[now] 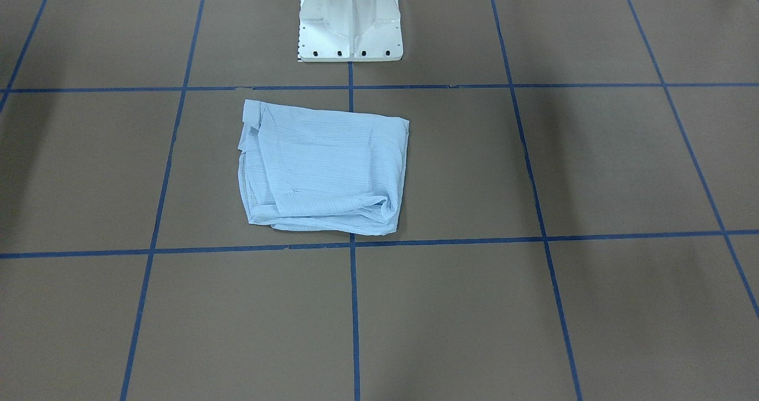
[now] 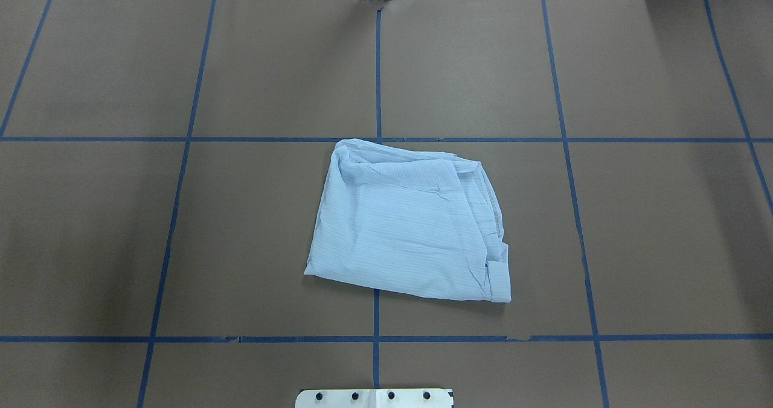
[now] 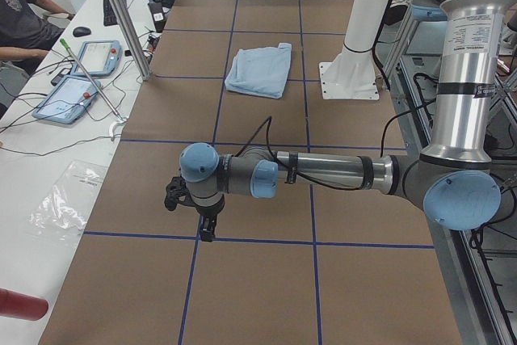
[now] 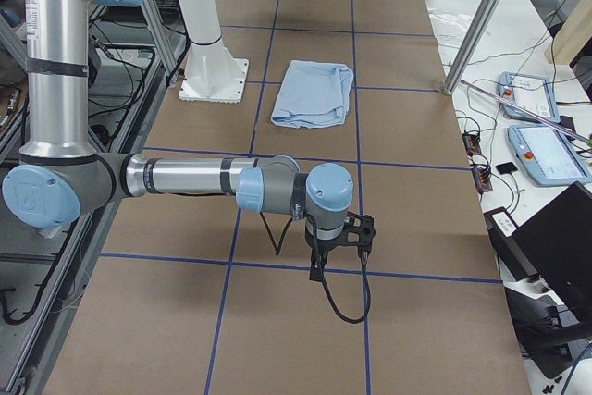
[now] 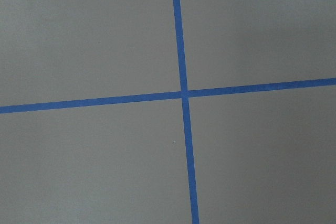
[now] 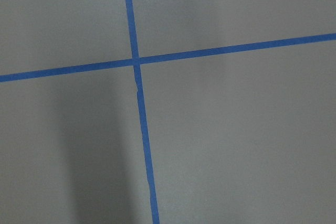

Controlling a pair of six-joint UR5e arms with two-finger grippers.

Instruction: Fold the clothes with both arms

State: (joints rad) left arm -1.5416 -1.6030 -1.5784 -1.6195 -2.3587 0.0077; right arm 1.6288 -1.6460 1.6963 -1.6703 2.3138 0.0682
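Shirt (image 2: 410, 221) lies mid-counter (image 2: 241, 64), just in front of the base (image 1: 350, 21). It's a rough rectangle, far edge bunched. L tool (image 3: 198, 208) and R tool (image 4: 344, 238) hover at opposite ends, well apart from it; apart or together, can't tell. Looks near done. Next, prob. both arms reach in to square it up.

Below the left arm's jaws the counter (image 5: 79, 35) is smooth, matt brown paper crossed by flat blue tape (image 5: 178, 35). Well beyond both pairs of jaws, the shirt (image 2: 410, 227) is thin, matt, creased cloth. Behind the jaws, the left arm (image 3: 323, 171) and right arm (image 4: 185, 176) are satin silver metal with smooth pale blue plastic caps (image 3: 198, 163). The jaws look matt black.
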